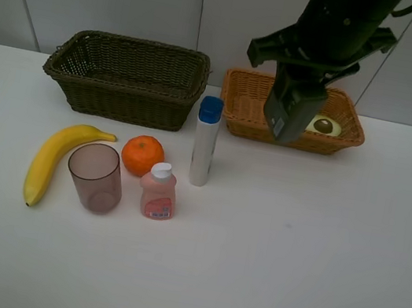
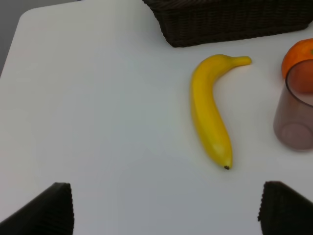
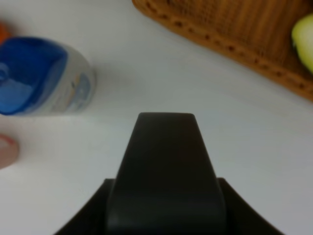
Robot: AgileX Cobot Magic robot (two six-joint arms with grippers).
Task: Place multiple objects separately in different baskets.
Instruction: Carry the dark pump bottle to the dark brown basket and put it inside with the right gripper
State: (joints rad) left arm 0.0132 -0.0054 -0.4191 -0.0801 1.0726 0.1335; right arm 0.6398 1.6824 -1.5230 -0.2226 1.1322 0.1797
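**Avocado half in the tan basket, five things out on the table**

The left gripper (image 2: 166, 208) shows only in its own wrist view. Its two dark fingertips (image 2: 54, 208) stand wide apart with nothing between them, over bare white table (image 1: 291, 257) near the banana's blunt end.

The banana (image 1: 55, 159) lies flat at the far left of the group, with its stem tip pointing towards the orange. Behind it, towards the wall, sits the dark brown-green basket (image 1: 120, 95), the deeper of the two. Just beside the banana's curve the translucent pinkish cup (image 1: 96, 176) stands upright, mouth up. The orange (image 1: 143, 155) rests just behind and to the right of the cup, very close to it. Whether the two touch cannot be told. Next comes the small pink bottle (image 1: 158, 193), upright with a white cap, just in front of the orange. The white blue-capped tube (image 1: 204, 144) stands on end to its right, in front of the gap between the baskets.

The orange-tan basket (image 1: 244, 121) sits right of the dark one, apart from it. The avocado half (image 1: 324, 125) lies in its right part, cut face and pit up.

The right arm (image 1: 331, 32) reaches down over the middle of this basket. The right gripper (image 3: 166, 127) is fully closed and holds nothing, poised above the table between the tube and the basket's front wall.
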